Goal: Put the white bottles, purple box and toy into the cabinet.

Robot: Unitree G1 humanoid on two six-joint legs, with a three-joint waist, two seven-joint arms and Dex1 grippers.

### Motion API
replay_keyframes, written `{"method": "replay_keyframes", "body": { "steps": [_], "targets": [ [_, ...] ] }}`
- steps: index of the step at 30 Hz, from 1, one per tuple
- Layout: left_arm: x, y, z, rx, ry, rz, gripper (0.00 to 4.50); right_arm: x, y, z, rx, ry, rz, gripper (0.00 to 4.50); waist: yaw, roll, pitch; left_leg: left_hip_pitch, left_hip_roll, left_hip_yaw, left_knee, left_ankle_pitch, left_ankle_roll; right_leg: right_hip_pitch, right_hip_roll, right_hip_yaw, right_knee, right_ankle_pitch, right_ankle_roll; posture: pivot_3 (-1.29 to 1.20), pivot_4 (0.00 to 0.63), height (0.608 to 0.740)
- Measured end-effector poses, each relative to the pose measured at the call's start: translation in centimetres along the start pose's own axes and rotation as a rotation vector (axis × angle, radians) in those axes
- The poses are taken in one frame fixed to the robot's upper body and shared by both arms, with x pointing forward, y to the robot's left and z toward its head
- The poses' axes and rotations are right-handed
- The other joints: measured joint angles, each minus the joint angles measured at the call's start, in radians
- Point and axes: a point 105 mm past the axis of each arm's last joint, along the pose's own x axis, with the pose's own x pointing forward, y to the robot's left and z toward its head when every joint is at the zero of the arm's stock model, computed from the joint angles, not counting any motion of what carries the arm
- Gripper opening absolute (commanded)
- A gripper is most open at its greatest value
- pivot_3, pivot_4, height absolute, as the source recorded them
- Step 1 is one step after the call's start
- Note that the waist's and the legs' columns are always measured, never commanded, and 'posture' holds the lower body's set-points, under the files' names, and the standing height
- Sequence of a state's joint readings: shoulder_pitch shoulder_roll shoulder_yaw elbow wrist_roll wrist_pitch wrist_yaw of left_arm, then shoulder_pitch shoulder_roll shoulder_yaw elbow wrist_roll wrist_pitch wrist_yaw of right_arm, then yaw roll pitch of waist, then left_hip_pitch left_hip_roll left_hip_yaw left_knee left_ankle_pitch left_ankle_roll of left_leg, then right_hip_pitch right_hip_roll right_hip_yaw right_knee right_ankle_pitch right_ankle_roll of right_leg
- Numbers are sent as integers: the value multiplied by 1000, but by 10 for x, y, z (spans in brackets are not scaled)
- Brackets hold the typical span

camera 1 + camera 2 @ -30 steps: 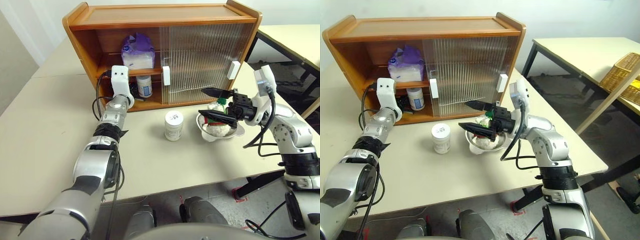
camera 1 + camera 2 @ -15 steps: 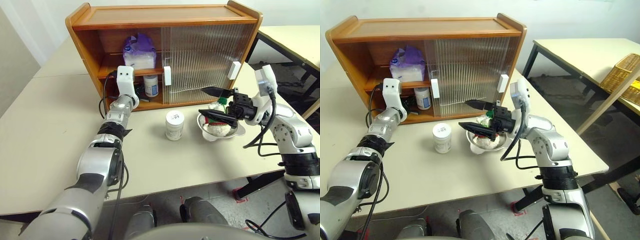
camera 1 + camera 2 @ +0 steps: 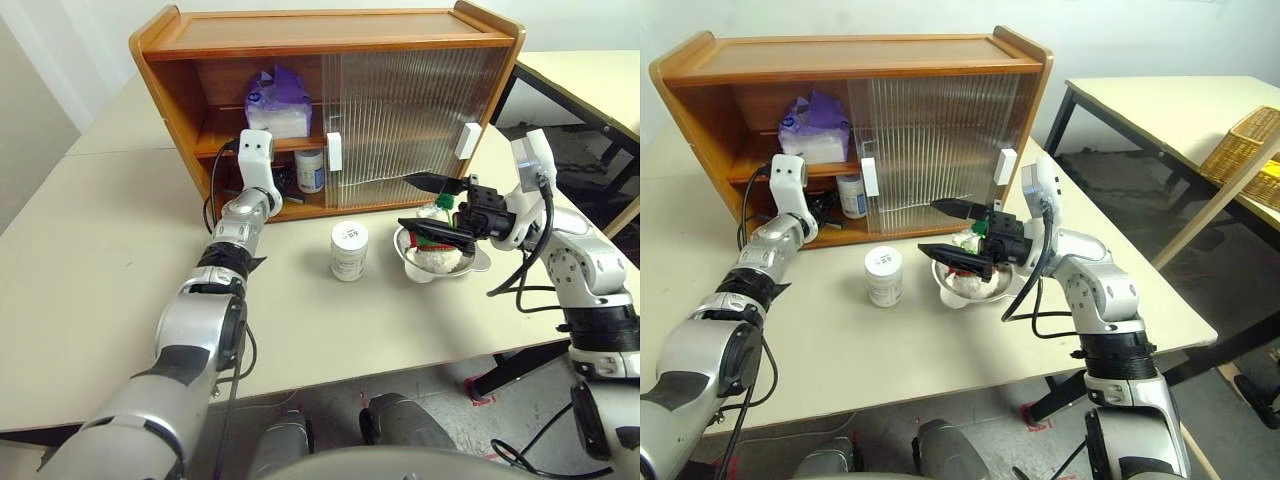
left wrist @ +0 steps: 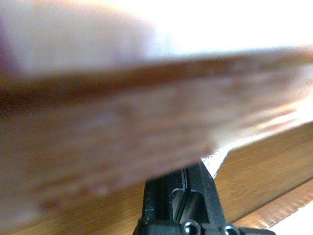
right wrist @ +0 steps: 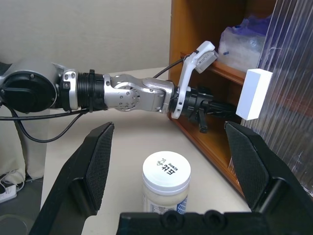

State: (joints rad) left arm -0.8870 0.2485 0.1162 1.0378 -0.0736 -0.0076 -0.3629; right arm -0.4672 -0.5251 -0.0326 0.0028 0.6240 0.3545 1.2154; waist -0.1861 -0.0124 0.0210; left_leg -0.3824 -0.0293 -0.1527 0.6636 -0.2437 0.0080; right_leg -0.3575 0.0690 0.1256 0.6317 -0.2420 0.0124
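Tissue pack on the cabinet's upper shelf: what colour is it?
Lavender-purple tissue pack with white tissue, clearest in the left eye view.

The wooden cabinet (image 3: 330, 30) stands at the far side of the table, its ribbed translucent sliding doors covering the right part and leaving the left part open. The purple box (image 3: 276, 102), a soft lavender pack with white tissue, sits on the upper shelf in the open part. One white bottle (image 3: 310, 170) stands upright on the lower shelf, just left of the door's edge. The other white bottle (image 3: 348, 250) stands upright on the table, in front of the cabinet. To its right, the fluffy white toy (image 3: 437, 252) with red and green bands lies in a shiny bowl.
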Motion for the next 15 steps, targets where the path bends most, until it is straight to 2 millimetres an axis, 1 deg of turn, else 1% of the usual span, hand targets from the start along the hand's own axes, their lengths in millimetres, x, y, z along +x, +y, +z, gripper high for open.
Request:
{"method": "replay_keyframes", "body": {
  "steps": [4, 7, 8, 11, 13, 15],
  "targets": [
    [-9, 3, -7, 10, -1, -8, 26, 0, 0, 0, 2, -1, 1, 4500, -8, 0, 0, 0, 0, 1, 0, 0, 0, 0, 1, 0, 0, 0, 0, -263, 0, 740],
    [-20, 6, -23, 5, 37, 1, 594, 0, 0, -1, 4, -1, 1, 4500, -11, 0, 0, 0, 0, 2, 0, 0, 0, 0, 1, -1, 0, 0, 0, -258, 2, 740],
    [-25, 7, -30, -3, 54, 5, 877, 0, -1, -1, 4, -1, 1, 4500, -12, 0, 0, 0, 0, 2, 0, 0, 0, -1, 1, -1, 0, 0, 0, -258, 2, 740],
    [-44, 9, -48, -30, 82, -6, 1946, 1, -1, -2, 7, -2, 1, 4500, -13, 0, 0, -1, 0, 3, 0, 0, 0, -1, 1, -1, 0, 0, 0, -254, 6, 740],
    [-55, 7, -50, -40, 76, -35, 2575, 2, 0, -2, 8, -3, 2, 4500, -11, 0, 0, -1, 0, 3, 0, 0, 0, -2, 1, -1, 0, 0, 0, -253, 8, 740],
    [-65, 5, -47, -44, 60, -62, 3247, 2, 0, -3, 8, -1, 3, 4500, -8, 0, 0, -1, 0, 3, 0, -1, -1, -2, 1, 0, 0, -1, 0, -253, 12, 740]
  ]
}}
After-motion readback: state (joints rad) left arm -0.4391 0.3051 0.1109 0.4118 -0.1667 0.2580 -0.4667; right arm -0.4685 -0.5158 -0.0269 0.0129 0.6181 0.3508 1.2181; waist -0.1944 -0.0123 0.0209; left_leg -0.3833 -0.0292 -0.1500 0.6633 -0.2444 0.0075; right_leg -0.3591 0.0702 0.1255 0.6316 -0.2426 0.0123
